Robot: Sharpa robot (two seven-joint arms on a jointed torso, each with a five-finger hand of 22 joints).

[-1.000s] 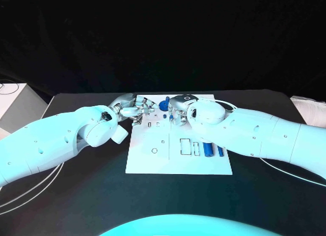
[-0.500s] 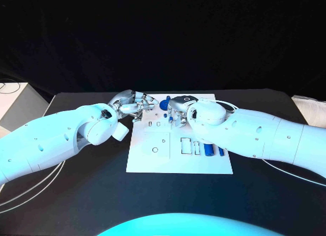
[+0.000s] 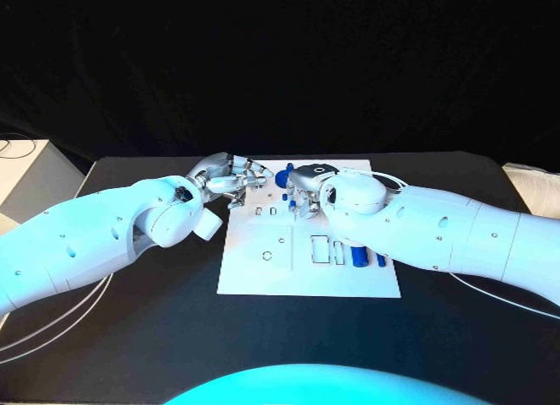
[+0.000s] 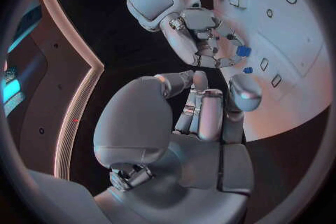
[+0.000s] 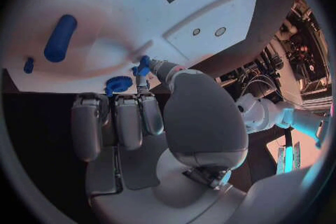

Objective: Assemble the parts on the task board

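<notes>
Table (image 3: 134, 337) is black; one white task board (image 3: 298, 283) sits mid-table. You've got two hands at its far edge: left hand (image 3: 232, 181) fingers apart, holding nothing; right hand (image 3: 307, 187) pinching one small blue part (image 5: 142, 66) over the board. One blue cylinder lies near the right edge, one thin blue pin (image 3: 379, 258) just beside it.
</notes>
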